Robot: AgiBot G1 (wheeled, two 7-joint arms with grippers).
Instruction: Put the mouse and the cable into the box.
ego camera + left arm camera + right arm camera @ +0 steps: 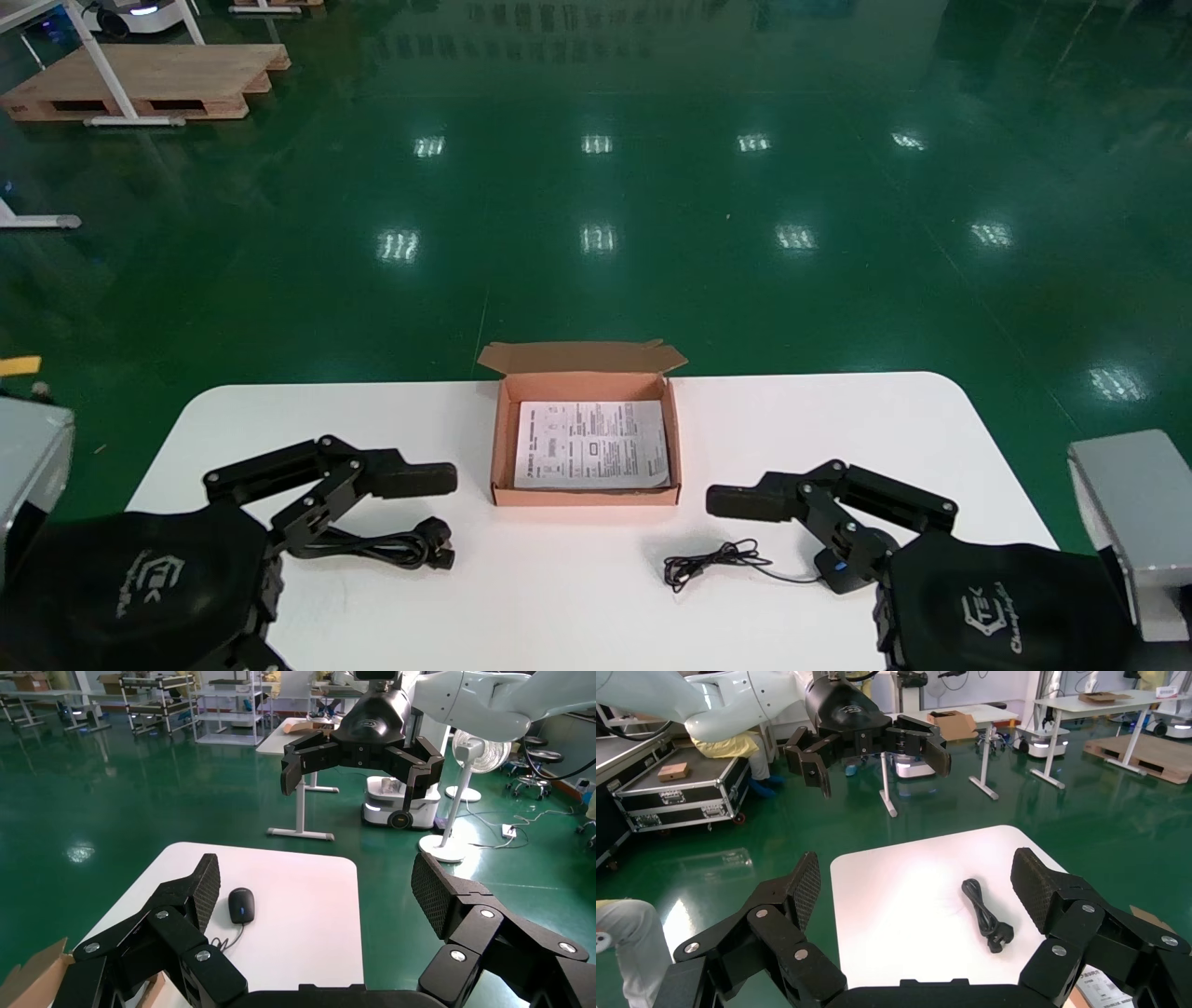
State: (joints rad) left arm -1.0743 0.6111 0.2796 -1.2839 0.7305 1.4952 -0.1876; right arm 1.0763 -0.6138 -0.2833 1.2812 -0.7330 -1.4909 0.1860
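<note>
Seen from the head, my right gripper (914, 862) covers part of the body of the mouse (241, 905), but its thin wire (717, 559) shows on the table (559, 596). My left gripper (314, 871) hides the left end of the cable (391, 548). Both wrist views cut the box (585, 494) off at a corner. The print on the leaflet (592, 445) inside is too small to read.

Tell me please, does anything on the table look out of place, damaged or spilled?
Nothing serious stands out. The box stands open with a paper sheet flat inside. The black cable lies bundled by the left gripper, the mouse by the right gripper; both are open. Only the thin cord is loosely tangled.
</note>
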